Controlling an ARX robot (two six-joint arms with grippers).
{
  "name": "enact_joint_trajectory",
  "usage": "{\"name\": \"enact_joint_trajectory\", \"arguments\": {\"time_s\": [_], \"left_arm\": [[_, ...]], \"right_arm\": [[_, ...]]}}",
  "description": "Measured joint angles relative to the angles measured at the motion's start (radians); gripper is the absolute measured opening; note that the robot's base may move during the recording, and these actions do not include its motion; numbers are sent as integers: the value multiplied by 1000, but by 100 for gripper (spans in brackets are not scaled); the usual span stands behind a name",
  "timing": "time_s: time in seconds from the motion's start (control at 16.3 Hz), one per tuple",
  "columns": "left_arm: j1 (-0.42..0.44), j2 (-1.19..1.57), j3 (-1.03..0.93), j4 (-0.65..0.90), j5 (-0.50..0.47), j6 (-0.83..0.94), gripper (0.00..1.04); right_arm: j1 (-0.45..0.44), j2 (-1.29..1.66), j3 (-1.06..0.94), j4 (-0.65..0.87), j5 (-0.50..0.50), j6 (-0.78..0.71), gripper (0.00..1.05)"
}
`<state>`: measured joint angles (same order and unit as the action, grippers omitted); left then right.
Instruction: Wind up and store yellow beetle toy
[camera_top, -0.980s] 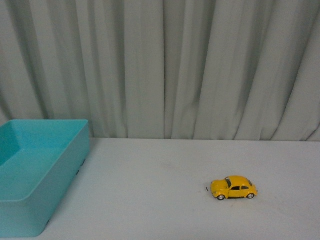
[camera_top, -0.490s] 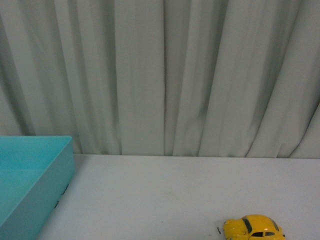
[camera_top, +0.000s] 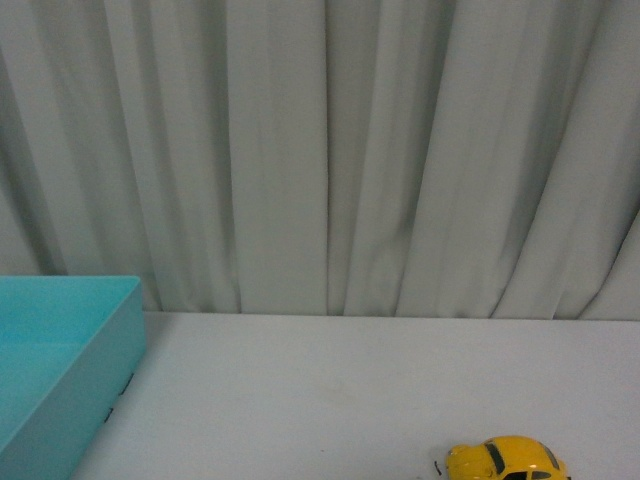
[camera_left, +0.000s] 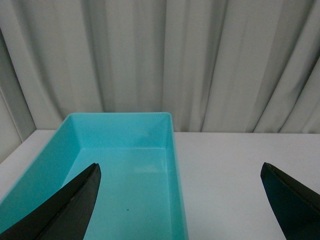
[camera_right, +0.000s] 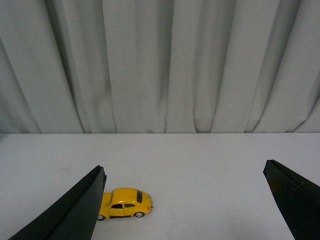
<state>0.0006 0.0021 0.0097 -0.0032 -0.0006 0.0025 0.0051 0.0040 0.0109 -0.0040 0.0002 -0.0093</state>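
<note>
The yellow beetle toy (camera_top: 507, 460) stands on its wheels on the white table, cut off by the lower edge of the front view. In the right wrist view the toy (camera_right: 124, 203) sits just beyond one dark fingertip (camera_right: 80, 210), partly hidden by it. My right gripper (camera_right: 185, 205) is open with nothing between its fingers. My left gripper (camera_left: 180, 200) is also open and empty, hovering over the near wall of the teal bin (camera_left: 172, 165). Neither arm shows in the front view.
The open teal bin (camera_top: 95, 340) stands at the table's left side and holds nothing that I can see. A pale pleated curtain (camera_top: 330, 150) hangs behind the table's back edge. White tabletop (camera_top: 300, 400) stretches between bin and toy.
The front view has tilted upward: toy and bin slid down in the picture, the toy now clipped at the lower edge. The toy itself has not moved on the table.
</note>
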Motion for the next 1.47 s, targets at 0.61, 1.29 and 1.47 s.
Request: {"name": "enact_joint_trajectory", "arguments": {"time_s": [0.61,1.29,1.47], "left_arm": [[0,0,0,0,0,0,98],[-1,0,0,0,0,0,98],[-1,0,0,0,0,0,98]], "right_arm": [[-416,540,93,343,162,138,98],[-487,1201,766,530,-393,-140,98],[-263,1524,988,209,-689,-431,98]]}}
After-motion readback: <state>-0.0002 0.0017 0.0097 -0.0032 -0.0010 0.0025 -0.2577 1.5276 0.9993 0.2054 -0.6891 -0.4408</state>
